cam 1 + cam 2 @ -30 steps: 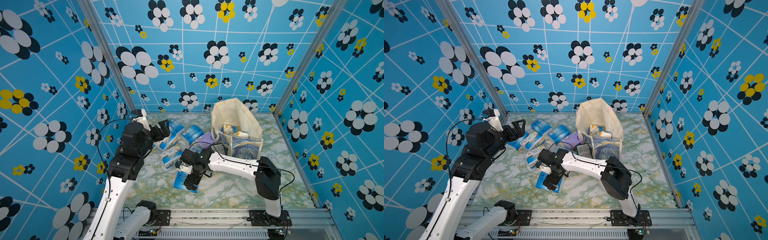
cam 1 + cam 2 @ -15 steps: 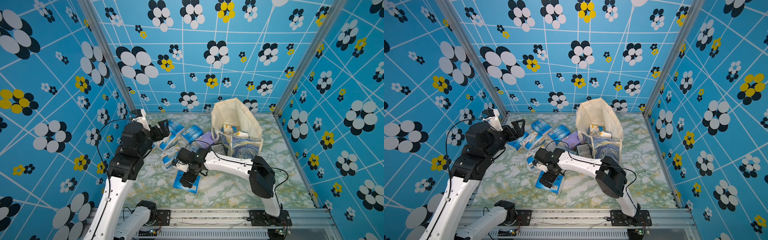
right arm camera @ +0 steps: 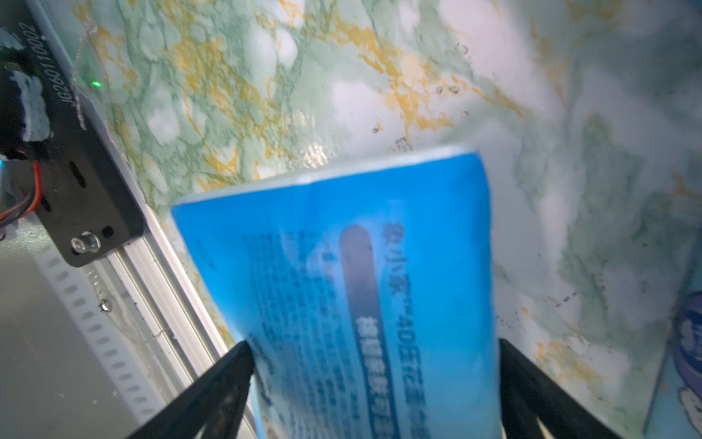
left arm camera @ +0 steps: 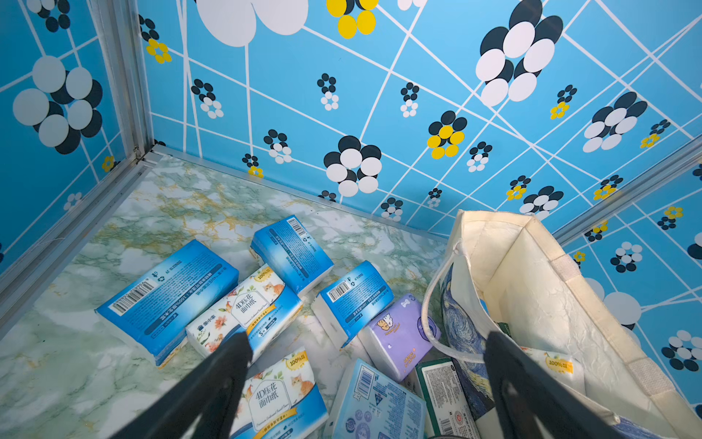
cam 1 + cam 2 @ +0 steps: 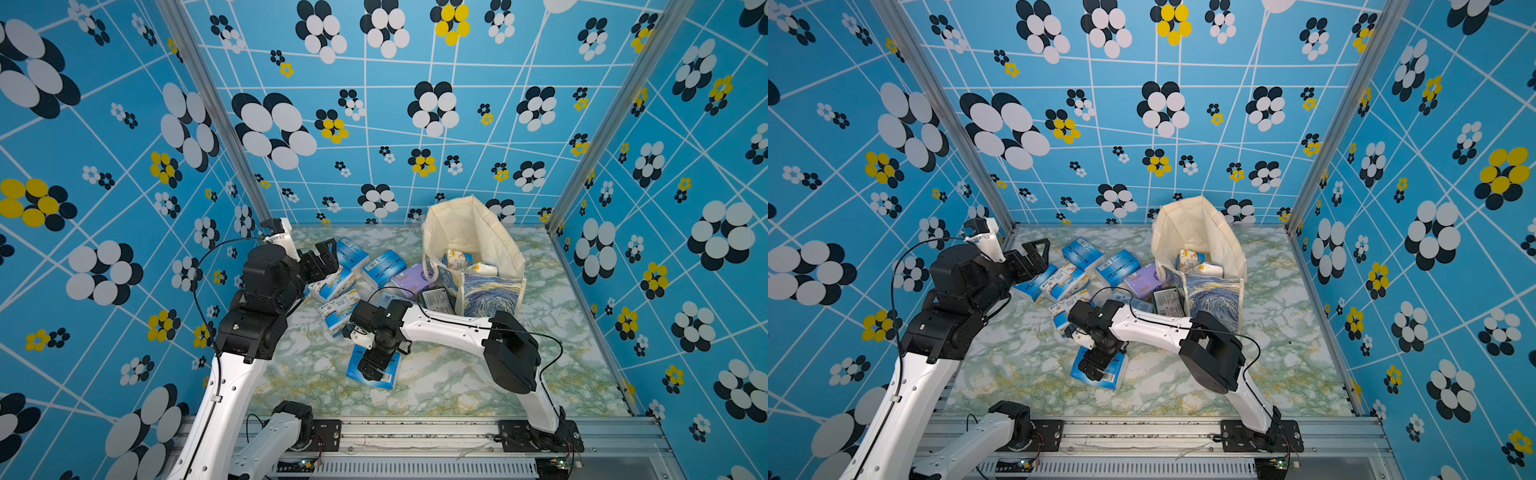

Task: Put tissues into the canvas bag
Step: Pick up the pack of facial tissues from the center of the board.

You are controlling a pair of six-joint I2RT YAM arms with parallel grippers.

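Note:
A blue tissue pack (image 5: 391,373) (image 5: 1113,370) (image 3: 361,266) lies alone on the marbled tabletop near the front. My right gripper (image 5: 373,365) (image 5: 1094,365) (image 3: 374,349) is down over it, open, one finger on each side. The cream canvas bag (image 5: 473,232) (image 5: 1200,228) (image 4: 532,285) with its blue swirl print stands open at the back right, two packs (image 5: 457,259) inside. More tissues (image 5: 384,264) (image 4: 167,289), a lilac one (image 5: 411,278) (image 4: 399,334) among them, are piled left of the bag. My left gripper (image 5: 326,255) (image 5: 1034,253) (image 4: 368,342) hovers open above the pile, holding nothing.
A dark green-and-white pack (image 5: 436,299) (image 4: 440,395) leans against the bag's printed side. Patterned blue walls (image 5: 374,124) close in the back and both sides. An aluminium rail (image 5: 415,432) (image 3: 152,266) runs along the front edge, close to the lone blue pack.
My right arm has swung a little left and its gripper has come down around the blue pack. The left arm has not moved.

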